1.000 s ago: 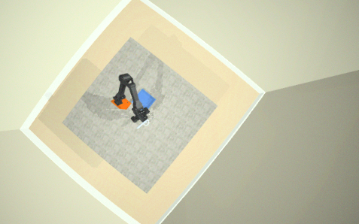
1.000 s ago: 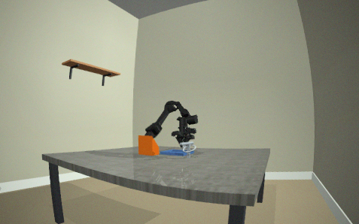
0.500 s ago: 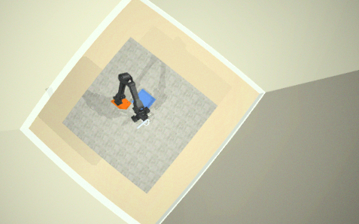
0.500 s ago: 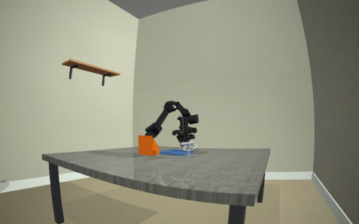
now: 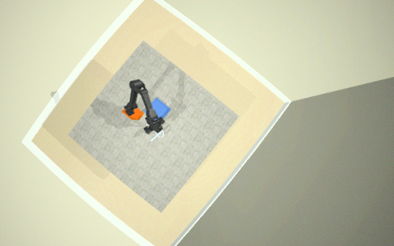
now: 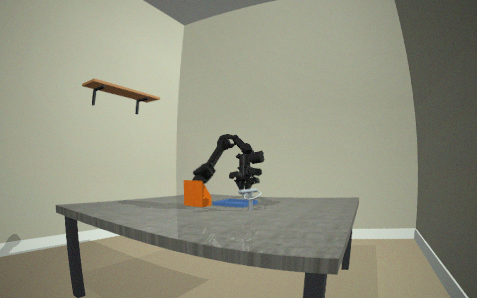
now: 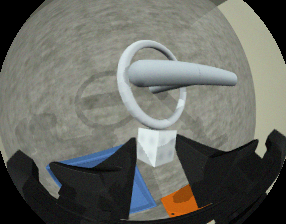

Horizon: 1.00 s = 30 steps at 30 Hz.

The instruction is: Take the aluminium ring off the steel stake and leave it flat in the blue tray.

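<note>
The aluminium ring (image 5: pixel 163 134) (image 6: pixel 260 195) (image 7: pixel 159 123) is off the counter (image 5: pixel 144 165) (image 6: pixel 199 225) (image 7: pixel 54 65), raised to about the level of the stake's cross-bar (image 5: pixel 156 136) (image 6: pixel 248 191) (image 7: pixel 186 73). It sits tilted rather than flat, and its small welded tab (image 7: pixel 156 145) is gripped between the jaws (image 5: pixel 156 124) (image 6: pixel 245 186), one black finger on either side of the pale block. The jaws are closed on that tab, standing partly apart by its width.

In the wrist view, the cross-bar runs across the ring's opening and over its far right side, with its rounded left end by the ring's left side. The post of the steel stake (image 6: pixel 250 204) shows below the bar, standing upright on the counter in the exterior view. From these angles the ring seems still to be caught about the stake's top, though I can't be sure whether any part of it has cleared the bar. A ring-shaped shadow falls on the counter beneath.

The blue tray (image 5: pixel 162 108) (image 6: pixel 231 203) (image 7: pixel 144 190) lies flat near the stake, and the ring is outside it. The orange base (image 5: pixel 137 116) (image 6: pixel 194 194) (image 7: pixel 174 206) stands beside the tray, and from it the black arm (image 5: pixel 148 99) (image 6: pixel 219 150) arches up and over, with the jaws pointing down at the ring.
</note>
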Motion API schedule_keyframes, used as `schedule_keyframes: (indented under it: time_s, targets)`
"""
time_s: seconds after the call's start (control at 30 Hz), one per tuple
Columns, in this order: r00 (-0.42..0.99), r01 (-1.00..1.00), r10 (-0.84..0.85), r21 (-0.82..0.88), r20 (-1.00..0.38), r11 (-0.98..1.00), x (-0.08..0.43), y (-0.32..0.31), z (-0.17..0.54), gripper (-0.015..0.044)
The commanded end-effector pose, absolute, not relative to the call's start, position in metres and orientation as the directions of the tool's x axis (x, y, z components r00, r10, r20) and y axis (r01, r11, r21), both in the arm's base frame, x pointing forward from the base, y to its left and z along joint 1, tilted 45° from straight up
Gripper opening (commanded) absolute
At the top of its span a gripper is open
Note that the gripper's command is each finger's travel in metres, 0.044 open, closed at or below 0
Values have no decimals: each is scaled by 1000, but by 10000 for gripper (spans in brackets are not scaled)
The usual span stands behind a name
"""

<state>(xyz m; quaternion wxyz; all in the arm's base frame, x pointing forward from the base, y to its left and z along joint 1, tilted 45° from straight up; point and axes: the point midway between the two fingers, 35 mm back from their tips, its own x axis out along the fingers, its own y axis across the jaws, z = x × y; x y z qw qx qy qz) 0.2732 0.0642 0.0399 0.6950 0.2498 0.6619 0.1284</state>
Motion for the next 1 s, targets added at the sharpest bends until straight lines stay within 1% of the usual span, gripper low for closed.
schedule_keyframes:
  time_s: [0.0,0.4,0.97]
  targets:
    - [98,143,492,502,-865,853,276,62,43,0]
    - [101,146,527,537,-844,831,276,56,46,0]
    - [111,155,619,629,-777,762,275,40,40,0]
